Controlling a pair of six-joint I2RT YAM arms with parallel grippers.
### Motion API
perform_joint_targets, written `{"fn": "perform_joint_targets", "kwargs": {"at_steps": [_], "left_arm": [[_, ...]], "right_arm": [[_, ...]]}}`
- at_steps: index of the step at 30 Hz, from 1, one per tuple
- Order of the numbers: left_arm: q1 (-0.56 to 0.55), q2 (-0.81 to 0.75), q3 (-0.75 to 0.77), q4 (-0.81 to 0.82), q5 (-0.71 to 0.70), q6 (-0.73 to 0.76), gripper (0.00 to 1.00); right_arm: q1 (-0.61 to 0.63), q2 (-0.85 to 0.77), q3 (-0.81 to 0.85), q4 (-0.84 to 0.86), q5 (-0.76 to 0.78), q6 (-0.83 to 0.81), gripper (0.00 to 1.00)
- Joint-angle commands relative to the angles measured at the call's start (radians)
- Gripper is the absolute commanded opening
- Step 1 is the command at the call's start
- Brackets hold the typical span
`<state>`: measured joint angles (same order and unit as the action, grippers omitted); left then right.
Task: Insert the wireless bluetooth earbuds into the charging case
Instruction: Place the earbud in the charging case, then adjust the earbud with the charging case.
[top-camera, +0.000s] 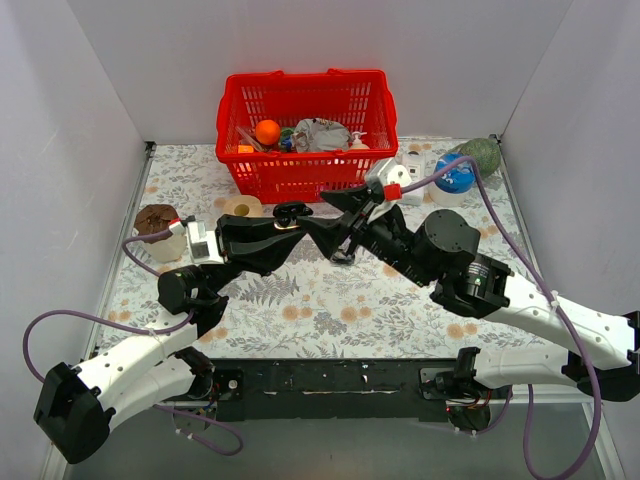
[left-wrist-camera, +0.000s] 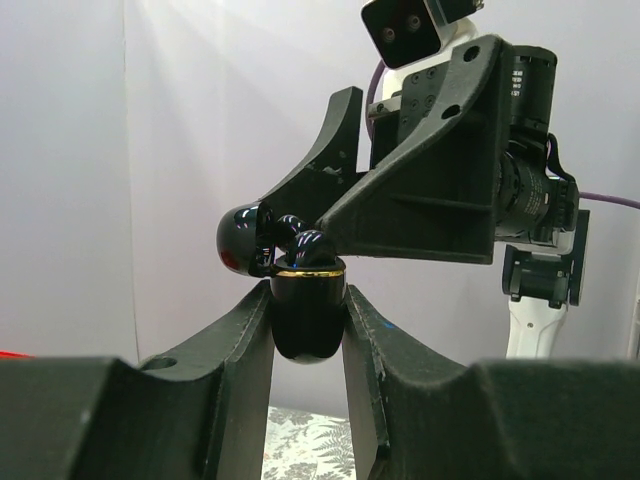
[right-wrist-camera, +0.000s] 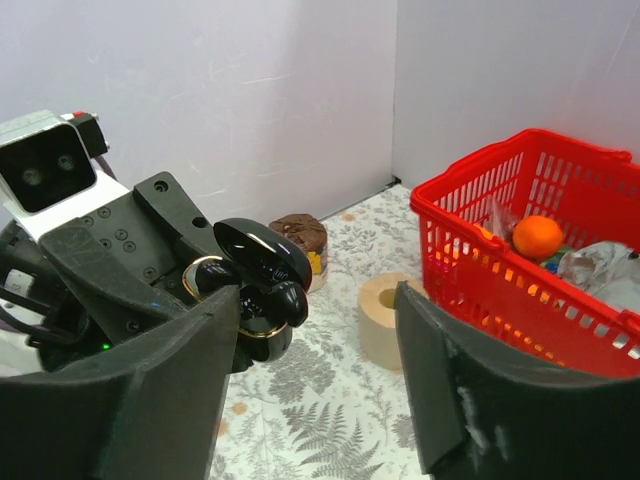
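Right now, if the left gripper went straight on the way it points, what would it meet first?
Probably the right gripper, whose fingers sit just beyond the case that the left gripper holds; depth is unclear.

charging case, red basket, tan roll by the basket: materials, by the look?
charging case: probably hard plastic, glossy black, with sharp highlights. The gold-coloured rim band could be metal or plating.
red basket: moulded plastic, with lattice walls and a slight sheen.
tan roll: matte, paper tape or cardboard by the look; can't tell which.
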<state>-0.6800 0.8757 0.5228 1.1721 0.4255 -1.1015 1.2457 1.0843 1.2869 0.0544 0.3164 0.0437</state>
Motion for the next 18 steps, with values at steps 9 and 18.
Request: {"fn": "perform_joint_targets", "kwargs": {"at_steps": [9,18], "left_arm": [[-0.001,-0.020,0.016,0.034,-0.033,0.002,0.00],[-0.001,-0.026,0.008,0.049,-0.019,-0.014,0.00]], "right_arm": [[0.008,-0.112,0.029,0.028,0.036,0.039,0.93],[0.009,-0.072,0.109,-0.126,0.185,0.044,0.95]]}}
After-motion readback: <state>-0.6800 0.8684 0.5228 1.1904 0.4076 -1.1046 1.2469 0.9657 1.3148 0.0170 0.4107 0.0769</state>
